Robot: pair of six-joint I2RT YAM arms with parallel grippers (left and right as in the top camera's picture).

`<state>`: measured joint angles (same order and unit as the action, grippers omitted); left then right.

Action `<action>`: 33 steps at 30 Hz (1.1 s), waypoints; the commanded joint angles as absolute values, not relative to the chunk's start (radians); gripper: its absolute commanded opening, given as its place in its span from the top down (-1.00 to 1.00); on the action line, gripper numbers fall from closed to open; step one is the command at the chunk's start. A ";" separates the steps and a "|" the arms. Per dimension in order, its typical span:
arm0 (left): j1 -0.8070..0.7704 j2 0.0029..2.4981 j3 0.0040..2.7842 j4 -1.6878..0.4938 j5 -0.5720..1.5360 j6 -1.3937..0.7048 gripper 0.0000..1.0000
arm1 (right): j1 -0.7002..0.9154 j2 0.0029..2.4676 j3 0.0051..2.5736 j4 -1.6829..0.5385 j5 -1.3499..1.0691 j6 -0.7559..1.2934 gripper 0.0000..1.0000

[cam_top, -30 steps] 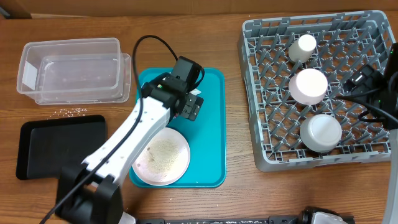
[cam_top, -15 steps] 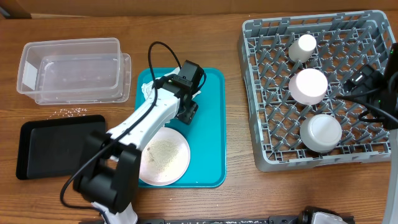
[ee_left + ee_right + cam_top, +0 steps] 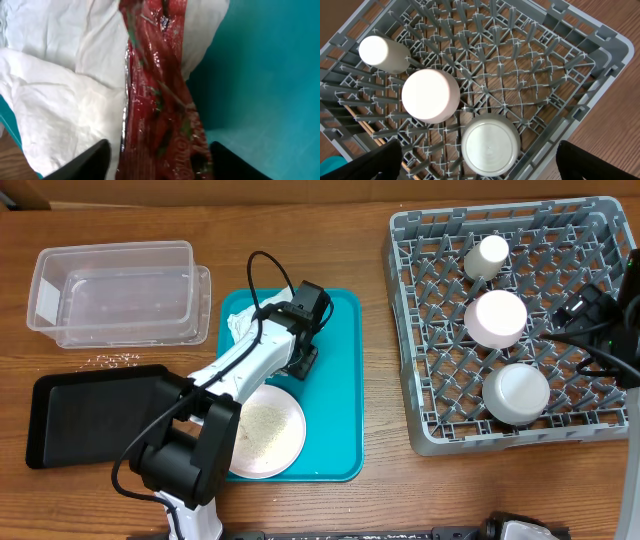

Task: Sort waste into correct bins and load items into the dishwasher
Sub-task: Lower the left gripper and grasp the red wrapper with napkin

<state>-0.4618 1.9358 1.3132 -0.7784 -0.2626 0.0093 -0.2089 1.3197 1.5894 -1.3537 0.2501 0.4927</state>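
A red foil packet [image 3: 160,115] lies on a crumpled white napkin [image 3: 60,100] at the far end of the teal tray [image 3: 270,75]. My left gripper [image 3: 159,167] is down over it, open, one dark fingertip [image 3: 85,162] on each side of the packet; the right one nearly touches it. From above, the left gripper [image 3: 302,350] is over the napkin [image 3: 240,325]. A pink plate [image 3: 262,432] dusted with rice crumbs sits at the tray's near end. My right gripper [image 3: 480,166] hangs wide open above the grey dish rack [image 3: 600,45], holding nothing.
In the rack [image 3: 420,330] stand a white cup [image 3: 487,255], a pink bowl [image 3: 497,317] and a grey bowl [image 3: 516,392], all upside down. A clear tub [image 3: 120,292] and a black tray [image 3: 95,415] lie at the left, with loose crumbs [image 3: 118,360] on the table between them.
The left arm has folded in closer and settled over the packet, and its jaws have narrowed around it. The right arm has not moved.
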 commanded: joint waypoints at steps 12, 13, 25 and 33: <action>-0.407 1.995 1.330 -0.722 -0.269 0.012 -0.45 | -0.213 1.323 1.610 -1.349 0.253 0.495 -1.00; -0.404 1.998 1.330 -0.713 -0.269 0.011 -0.53 | -0.213 1.323 1.610 -1.349 0.253 0.495 -1.00; -0.385 2.042 1.330 -0.696 -0.189 0.012 0.06 | -0.213 1.323 1.610 -1.349 0.253 0.495 -1.00; -0.387 2.041 1.349 -0.745 -0.182 -0.043 0.92 | -0.213 1.323 1.610 -1.349 0.253 0.495 -1.00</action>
<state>-0.3908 2.0106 1.3338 -0.7174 -0.2054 -0.0025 -0.2089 1.3197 1.5894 -1.3537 0.2501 0.4934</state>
